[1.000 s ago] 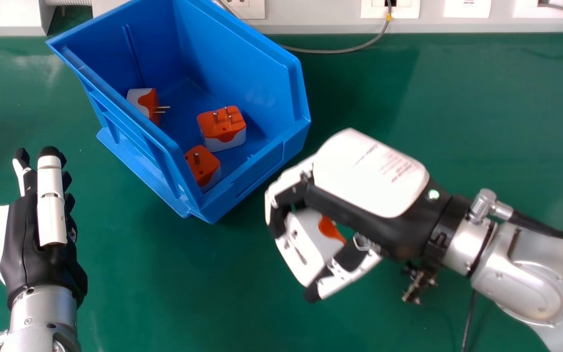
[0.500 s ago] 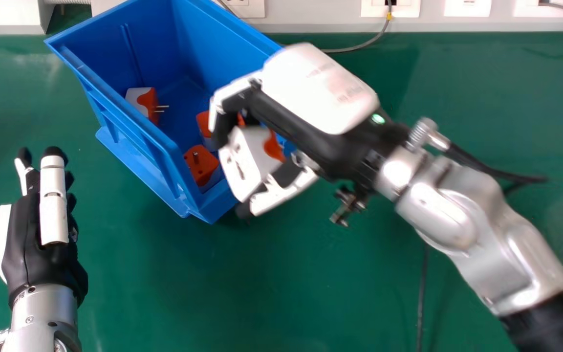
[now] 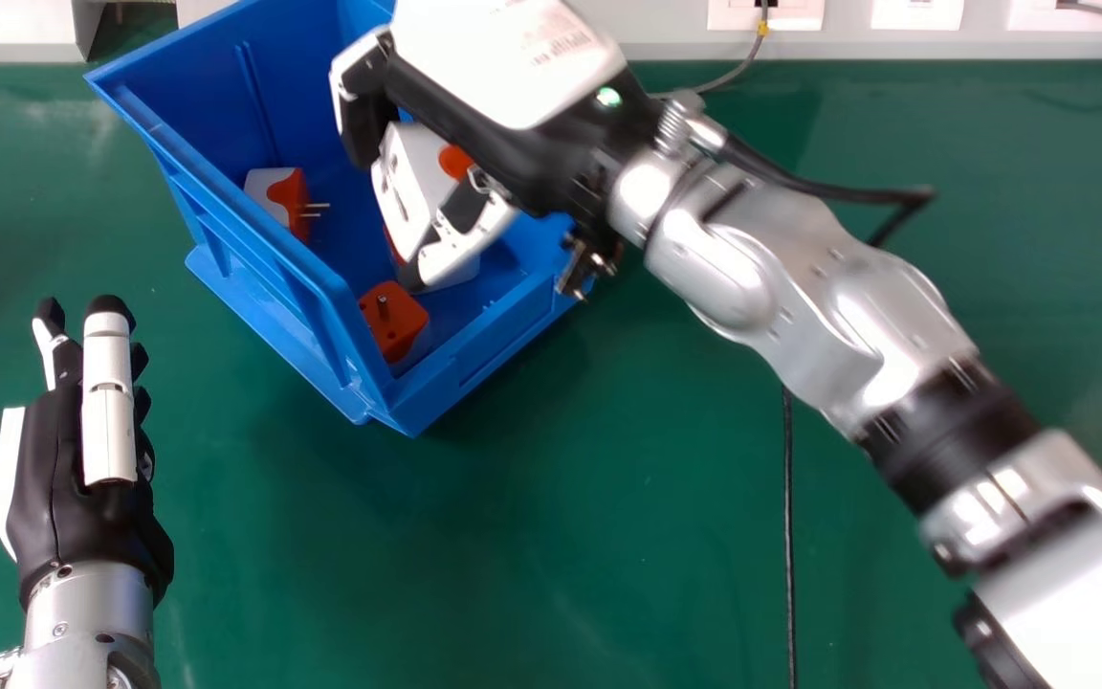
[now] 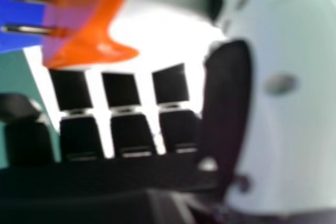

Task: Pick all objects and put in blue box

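Above the blue box (image 3: pixel 274 277), in the head view, is my right hand (image 3: pixel 513 67), its fingers and thumb curled round a white and orange plug adapter (image 3: pixel 412 172). In the right hand view, the held adapter (image 4: pixel 100 24) shows its metal pins at the upper left. Inside the box lie an adapter (image 3: pixel 278 196) by the left wall and another (image 3: pixel 394 323) at the near corner; a third (image 3: pixel 460 274) is partly hidden beneath my right hand. My left hand (image 3: pixel 63 469) rests at the left, fingers straight.
The box stands on a green table (image 3: pixel 532 536) near a pale wall strip with sockets (image 3: pixel 763 13). A grey cable (image 3: pixel 742 67) runs down behind the box's right side. My right forearm (image 3: pixel 800 277) crosses the table's right half, with a thin black cable (image 3: pixel 788 536) below it.
My right hand has moved up and left with the adapter, from the table beside the box to above the box. The left hand has barely moved.
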